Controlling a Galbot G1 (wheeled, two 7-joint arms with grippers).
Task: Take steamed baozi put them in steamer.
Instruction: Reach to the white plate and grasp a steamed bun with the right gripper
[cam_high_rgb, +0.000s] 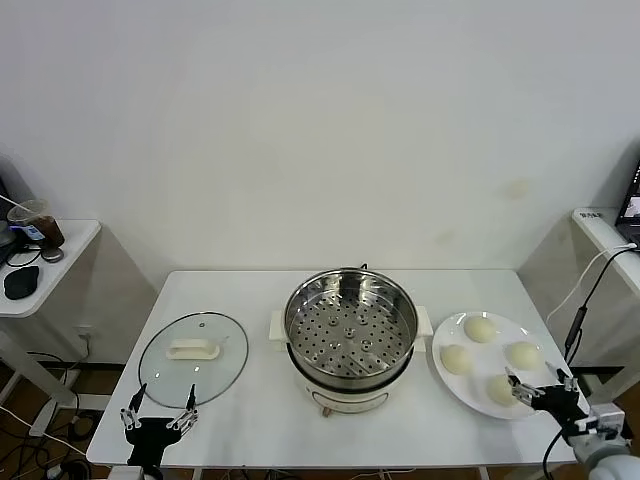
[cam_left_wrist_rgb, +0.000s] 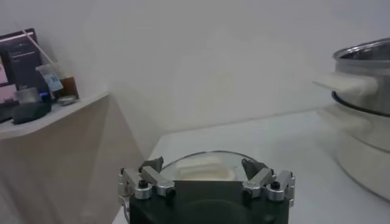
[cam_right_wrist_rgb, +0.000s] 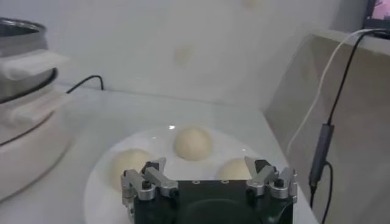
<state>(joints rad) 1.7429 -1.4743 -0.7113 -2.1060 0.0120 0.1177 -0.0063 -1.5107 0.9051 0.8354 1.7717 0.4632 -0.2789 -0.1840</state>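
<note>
The steamer (cam_high_rgb: 350, 335), a shiny steel pot with a perforated floor on a cream base, stands mid-table and holds nothing. Several cream-white steamed baozi (cam_high_rgb: 480, 328) lie on a white plate (cam_high_rgb: 489, 358) to its right. My right gripper (cam_high_rgb: 540, 385) hovers open over the plate's front right edge, close to the nearest bun (cam_high_rgb: 500, 388), gripping nothing. The right wrist view has its gripper (cam_right_wrist_rgb: 205, 162) open, with baozi (cam_right_wrist_rgb: 193, 143) just ahead. My left gripper (cam_high_rgb: 158, 415) is open at the front left, before the glass lid (cam_high_rgb: 170, 375); its wrist view also has the left gripper (cam_left_wrist_rgb: 201, 162) open.
The glass lid (cam_left_wrist_rgb: 198, 167) with a cream handle lies flat left of the steamer (cam_left_wrist_rgb: 365, 67). A side table (cam_high_rgb: 40, 250) with a cup and dark items stands far left. A shelf and a hanging cable (cam_high_rgb: 590, 300) are at the right.
</note>
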